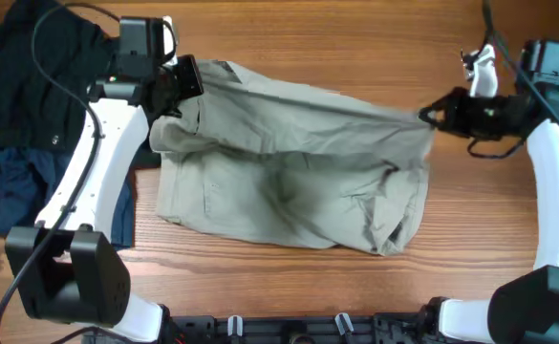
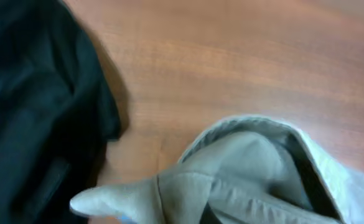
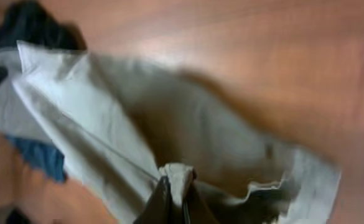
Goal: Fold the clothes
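Observation:
The clothes [image 1: 298, 162] are one pale khaki-grey garment, spread wrinkled across the middle of the table, its far edge lifted and stretched between both arms. My left gripper [image 1: 182, 81] is shut on the garment's far left corner. My right gripper [image 1: 430, 116] is shut on its far right corner. In the right wrist view the dark fingertips [image 3: 169, 198] pinch a small tuft of the clothes [image 3: 175, 175], the rest hanging away below. In the left wrist view the clothes [image 2: 244, 180] fill the lower edge and hide my own fingers.
A black garment [image 1: 31, 76] lies at the far left of the table, with a navy blue garment [image 1: 21, 186] beside it under my left arm. Bare wood [image 1: 355, 38] shows behind the khaki garment and along the front edge.

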